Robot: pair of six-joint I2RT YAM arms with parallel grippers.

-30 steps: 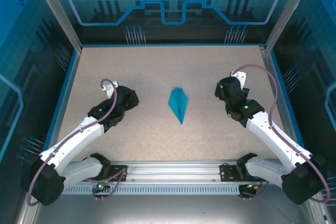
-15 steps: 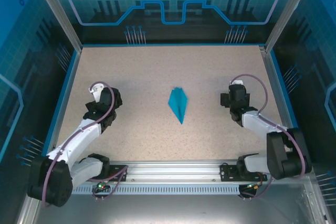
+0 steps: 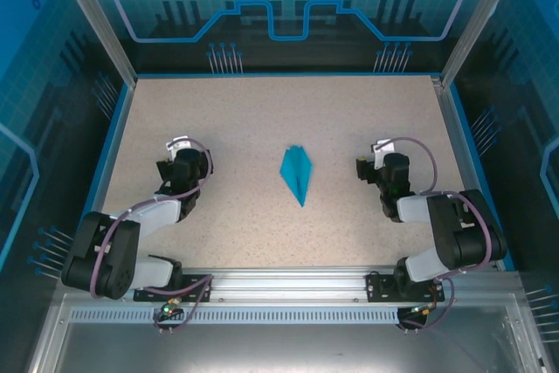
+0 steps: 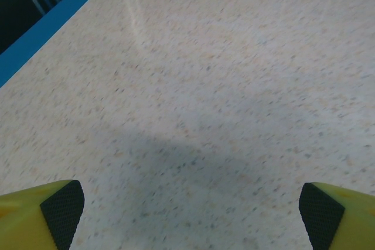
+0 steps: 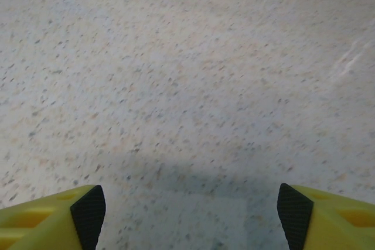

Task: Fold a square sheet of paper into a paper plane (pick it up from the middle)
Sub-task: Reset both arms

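Observation:
The square sheet of paper lies folded as a narrow cyan-blue paper plane (image 3: 297, 174) in the middle of the speckled table, its tip pointing toward the near edge, and nothing touches it. My left gripper (image 3: 182, 163) hangs low well to the plane's left. In the left wrist view the left gripper (image 4: 192, 218) is open, its yellow fingers (image 4: 47, 215) far apart over bare table. My right gripper (image 3: 384, 170) sits about as far to the plane's right. In its wrist view the right gripper (image 5: 192, 215) is open too, and its fingers (image 5: 64, 218) frame only tabletop.
A blue rim (image 3: 112, 155) borders the table (image 3: 262, 120), and it also runs across the upper left corner as the blue rim (image 4: 53, 19). Metal frame posts (image 3: 96, 19) stand at the back corners. Both arms are folded close to their bases on the rail (image 3: 288, 281).
Both arms have drawn back and folded down toward their bases, the left gripper nearer and lower, the right likewise. The paper plane has stayed put.

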